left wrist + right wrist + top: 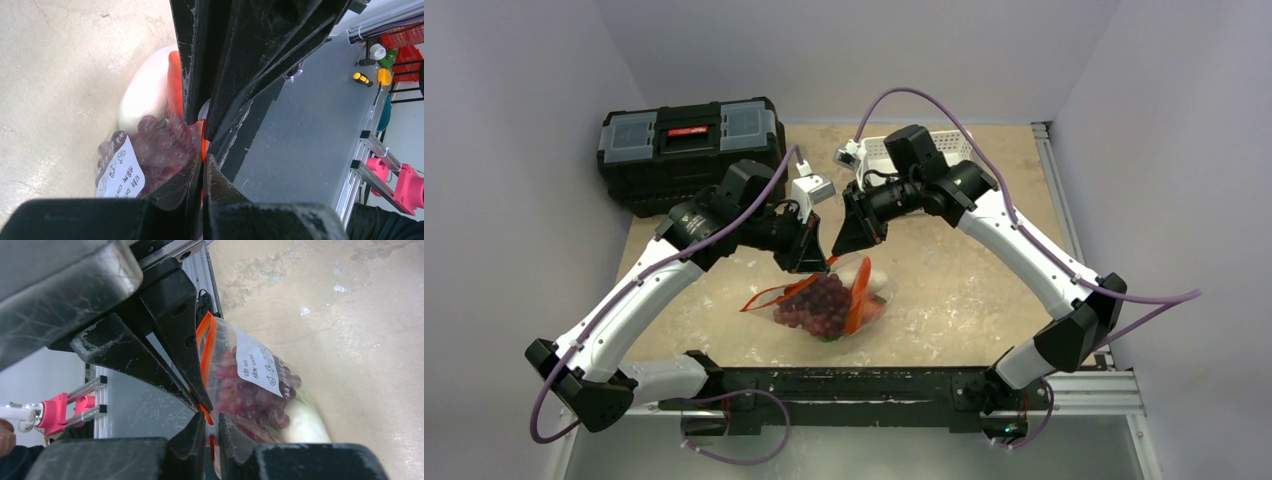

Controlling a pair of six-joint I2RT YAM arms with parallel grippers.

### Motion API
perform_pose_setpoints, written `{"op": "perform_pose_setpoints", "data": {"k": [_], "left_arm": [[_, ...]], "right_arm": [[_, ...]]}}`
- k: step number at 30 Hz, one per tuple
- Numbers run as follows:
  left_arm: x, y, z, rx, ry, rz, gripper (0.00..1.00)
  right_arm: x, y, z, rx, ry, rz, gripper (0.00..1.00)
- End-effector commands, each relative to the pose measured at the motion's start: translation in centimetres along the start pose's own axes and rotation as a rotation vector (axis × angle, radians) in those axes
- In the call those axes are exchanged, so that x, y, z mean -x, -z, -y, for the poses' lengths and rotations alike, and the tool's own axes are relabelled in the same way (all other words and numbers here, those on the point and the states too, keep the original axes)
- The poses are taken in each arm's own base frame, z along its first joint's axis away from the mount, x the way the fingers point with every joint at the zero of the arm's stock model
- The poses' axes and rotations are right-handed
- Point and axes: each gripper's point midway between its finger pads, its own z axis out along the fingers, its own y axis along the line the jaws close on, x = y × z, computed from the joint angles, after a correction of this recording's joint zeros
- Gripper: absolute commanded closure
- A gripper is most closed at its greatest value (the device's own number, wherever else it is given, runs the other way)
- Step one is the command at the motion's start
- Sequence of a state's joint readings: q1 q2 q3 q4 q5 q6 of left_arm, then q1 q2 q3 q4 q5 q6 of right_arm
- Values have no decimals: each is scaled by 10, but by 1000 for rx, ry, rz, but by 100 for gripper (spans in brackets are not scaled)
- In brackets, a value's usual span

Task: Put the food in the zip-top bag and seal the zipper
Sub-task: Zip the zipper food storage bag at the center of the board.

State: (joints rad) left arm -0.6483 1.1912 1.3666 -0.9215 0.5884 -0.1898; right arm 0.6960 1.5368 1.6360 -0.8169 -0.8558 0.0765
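The zip-top bag point(829, 305) hangs over the table, holding the food: purple-red grapes point(816, 300), an orange carrot point(859, 292) and a white bulb point(864, 272). My left gripper point(812, 262) is shut on the orange-red zipper point(202, 145) at the bag's mouth. The grapes point(155, 145), the bag's white label point(120, 175) and the bulb point(145, 92) show to the left of my left gripper point(204, 157). My right gripper point(852, 245) faces the left one, tip to tip. In the right wrist view my right gripper point(211, 416) has its jaws drawn close on the zipper point(206, 342), with a whitish piece pinched between them.
A black toolbox point(689, 150) stands at the back left and a white slotted basket point(924, 148) at the back, behind the right arm. A metal rail point(874, 385) runs along the near table edge. A yellow-handled screwdriver point(362, 77) lies off the table.
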Motion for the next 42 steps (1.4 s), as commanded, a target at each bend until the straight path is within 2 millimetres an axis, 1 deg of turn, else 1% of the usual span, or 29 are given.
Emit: {"op": "perform_pose_setpoints", "data": {"k": [1,9,16,22,24,25,26,27,29,30,31,33,35,37,39,42], "left_arm": [[22,7,13,-51,-65,88,100],[28,8,12,-38,-69,114,100],[32,11,16,-42,-77,133,100],[32,12,16,-41,-75,140,100],[31,11,15,-38,-73,138,100],[29,11,15,-37,-71,137,100],[27,11,15,-37,-70,135,100],[25,11,14,-37,-68,131,100],[21,10,13,-36,-63,126,100],[19,10,12,-36,-60,124,100],[17,10,12,-36,-58,123,100],[14,9,11,-36,-53,118,100],[12,9,12,-36,-52,116,100],[12,10,12,-37,-54,117,100],[12,11,12,-35,-56,117,100],[13,10,12,-37,-58,119,100]], "right_arm": [[7,5,-18,40,61,17,94],[-4,-8,-23,68,57,16,99],[-12,-13,-21,68,58,5,97],[-14,-24,-30,136,42,14,96],[-16,-24,-33,160,36,21,96],[-18,-24,-34,170,36,24,95],[-19,-23,-38,189,39,26,91],[-19,-21,-38,188,37,35,85],[-15,-13,-31,170,33,67,70],[-12,-8,-28,165,23,89,65],[-10,-2,-26,171,14,107,62],[-6,10,-23,193,6,147,60],[-4,18,-23,191,10,176,56],[-6,22,-30,208,46,174,53],[-8,24,-31,203,70,172,53],[-12,25,-33,211,109,172,58]]}}
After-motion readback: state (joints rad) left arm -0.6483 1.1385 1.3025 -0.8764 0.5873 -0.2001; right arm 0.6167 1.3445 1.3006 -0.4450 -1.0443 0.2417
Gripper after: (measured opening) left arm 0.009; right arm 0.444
